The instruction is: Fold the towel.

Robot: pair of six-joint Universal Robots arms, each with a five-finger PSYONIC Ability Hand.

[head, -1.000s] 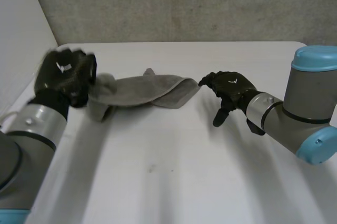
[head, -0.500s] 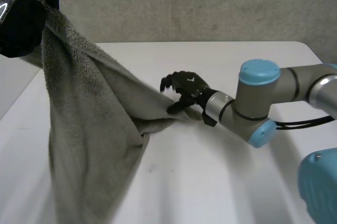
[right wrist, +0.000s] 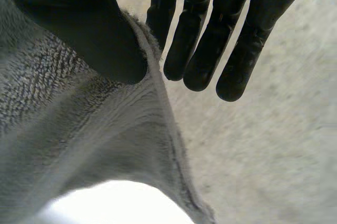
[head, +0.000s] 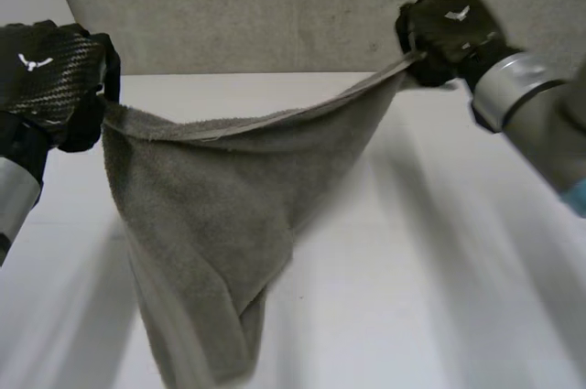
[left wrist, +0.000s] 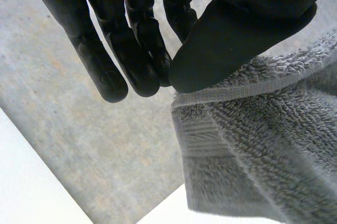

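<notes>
A grey towel [head: 215, 215] hangs in the air above the white table [head: 430, 261], stretched between both hands. My left hand [head: 50, 78] pinches one top corner between thumb and fingers. In the left wrist view the thumb [left wrist: 237, 29] presses the towel's hemmed corner [left wrist: 247, 108] against the fingers. My right hand [head: 449, 34] pinches the opposite top corner. Its wrist view has the thumb [right wrist: 79, 29] clamping the towel edge [right wrist: 95, 129] against the fingers. The top edge sags slightly between the hands and the body droops to a point at the front.
A grey concrete wall [head: 275, 5] rises behind the table's far edge. Bare white tabletop lies to the right of the hanging cloth and behind it.
The towel was lying on the table; my left hand lifted one corner, then my right hand closed on the other end and raised it, so the cloth now hangs between both.
</notes>
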